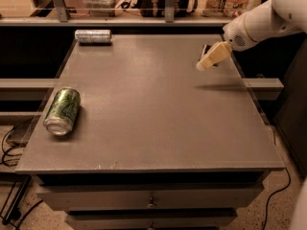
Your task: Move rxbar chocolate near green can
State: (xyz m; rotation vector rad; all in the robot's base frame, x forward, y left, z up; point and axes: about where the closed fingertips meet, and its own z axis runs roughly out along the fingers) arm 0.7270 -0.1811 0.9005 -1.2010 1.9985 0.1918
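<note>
Rxbar chocolate at the table's far right edge, partly hidden behind the gripper.
You have the gripper hanging above the table, in front of the bar, its shadow on the surface in front. You cannot tell whether it is wide or narrow. The green can lies on its side near the front left edge, well apart from the bar. A silver can lies on its side at the far left corner.
</note>
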